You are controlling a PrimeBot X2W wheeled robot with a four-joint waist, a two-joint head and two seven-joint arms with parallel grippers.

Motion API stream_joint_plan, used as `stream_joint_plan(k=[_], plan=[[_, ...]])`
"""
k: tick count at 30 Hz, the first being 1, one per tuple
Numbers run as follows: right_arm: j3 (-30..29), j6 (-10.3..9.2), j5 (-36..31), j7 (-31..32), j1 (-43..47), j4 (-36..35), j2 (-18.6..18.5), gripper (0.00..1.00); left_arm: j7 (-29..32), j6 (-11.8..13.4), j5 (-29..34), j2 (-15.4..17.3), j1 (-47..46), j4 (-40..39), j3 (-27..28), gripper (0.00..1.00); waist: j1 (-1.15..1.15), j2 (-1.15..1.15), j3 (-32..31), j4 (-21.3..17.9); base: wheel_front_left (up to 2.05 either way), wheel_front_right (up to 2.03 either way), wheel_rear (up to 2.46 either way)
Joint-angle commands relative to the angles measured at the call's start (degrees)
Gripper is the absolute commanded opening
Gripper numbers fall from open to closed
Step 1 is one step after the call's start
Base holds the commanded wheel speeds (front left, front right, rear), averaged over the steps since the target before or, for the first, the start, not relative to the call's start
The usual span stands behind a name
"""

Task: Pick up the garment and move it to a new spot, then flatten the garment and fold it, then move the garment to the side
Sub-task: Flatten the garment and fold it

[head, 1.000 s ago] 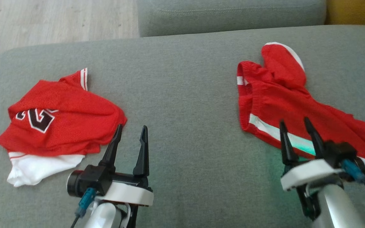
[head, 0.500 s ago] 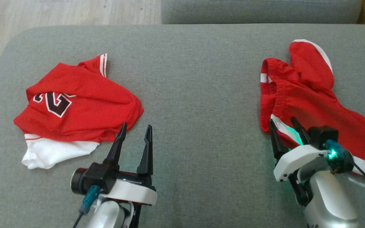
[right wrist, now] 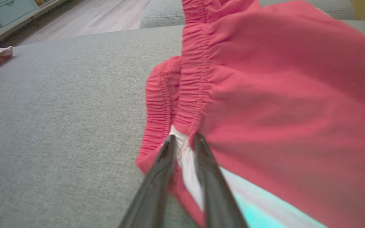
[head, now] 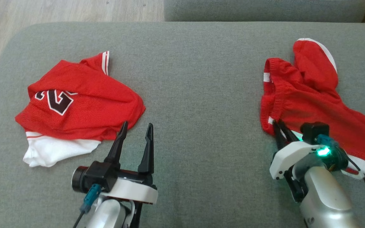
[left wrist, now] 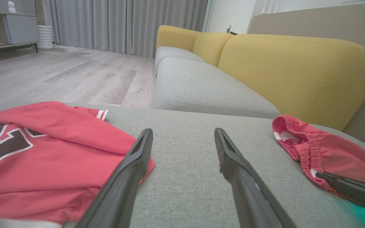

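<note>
The right end effector (right wrist: 184, 138) pinches the red shorts (right wrist: 280, 95) lying on the grey cushion (right wrist: 59, 110).

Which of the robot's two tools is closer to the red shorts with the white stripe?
Right. The right tool pinches the red shorts with a white side stripe at their waistband corner; the left tool stands open across the grey cushion, beside the red mesh jersey.

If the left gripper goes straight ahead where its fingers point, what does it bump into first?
Probably the red jersey: its near corner lies just ahead of one finger of the left gripper. Otherwise bare grey cushion; height is unclear.
</note>
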Motion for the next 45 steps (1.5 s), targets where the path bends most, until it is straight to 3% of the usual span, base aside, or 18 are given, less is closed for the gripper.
stream_joint_plan(k=[1, 15, 28, 33, 34, 35, 45], plan=[[1.8, -0.04, 0.4, 0.0, -1.2, -0.6, -0.1, 0.00, -0.5, 0.3, -0.5, 0.0, -2.2, -1.6, 1.3, 1.00, 0.00, 0.00, -0.1, -0.1, 0.00, 0.00, 0.00], [11.1, -0.04, 6.8, -3.4, 0.8, -4.6, -0.1, 0.00, -0.5, 0.2, -0.2, 0.0, -0.8, -1.1, 2.0, 1.00, 0.00, 0.00, -3.5, -1.8, 0.00, 0.00, 0.00], [21.8, -0.04, 10.1, 0.1, 5.6, -15.3, -0.1, 0.00, -0.5, -0.1, 0.3, 0.0, -0.2, -1.1, 2.5, 1.00, 0.00, 0.00, -4.6, -1.8, 0.00, 0.00, 0.00], [22.9, -0.04, 10.4, 1.5, 6.8, -16.9, -0.1, 0.00, -0.5, -0.1, 0.4, 0.0, -0.1, -1.1, 2.8, 1.00, 0.00, 0.00, -4.7, -1.7, 0.00, 0.00, 0.00], [22.7, -0.04, 10.0, 1.6, 6.9, -17.1, -0.1, 0.23, -0.5, -0.1, 0.4, 0.0, 0.0, -1.1, 2.9, 1.00, 0.00, 0.00, -4.7, -1.7, 0.00, 0.00, 0.00], [22.4, -0.04, 9.9, 1.6, 7.1, -17.4, -0.1, 1.00, -0.5, -0.1, 0.4, 0.0, 0.0, -1.0, 2.9, 1.00, 0.00, 0.00, -4.7, -1.7, 0.00, 0.00, 0.00], [17.8, -0.04, 5.4, 0.6, 9.5, -24.1, -0.1, 1.00, -0.5, -0.6, 1.2, 0.0, 0.1, -1.3, 4.5, 1.00, 0.00, 0.00, -5.4, -5.5, 0.00, 0.00, 0.00]])
